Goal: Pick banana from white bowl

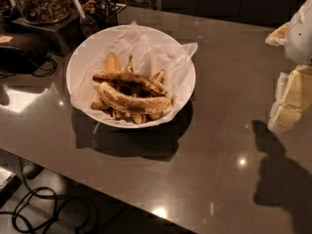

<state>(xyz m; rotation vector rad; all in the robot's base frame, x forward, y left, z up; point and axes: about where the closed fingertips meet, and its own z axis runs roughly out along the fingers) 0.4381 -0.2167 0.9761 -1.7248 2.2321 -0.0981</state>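
At far left a jar of nuts (41, 1) is cut off by the frame. The white bowl (80, 65) stands on the table (209, 140), its paper lining cradling the fruit. The banana (134, 102) lies across the front of the heap, on top, so probably reachable from above. 1 thinner, darker banana (127, 78) lies just behind it, and the stubby ones underneath are mostly hidden. The gripper (291, 100) hangs at the right edge, well apart from the bowl and partly cut off. I cannot tell whether it is apart or together.

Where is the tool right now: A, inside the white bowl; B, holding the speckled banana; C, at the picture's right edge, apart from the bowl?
C: the tool hangs at the right edge, well apart from the white bowl, where the banana lies.
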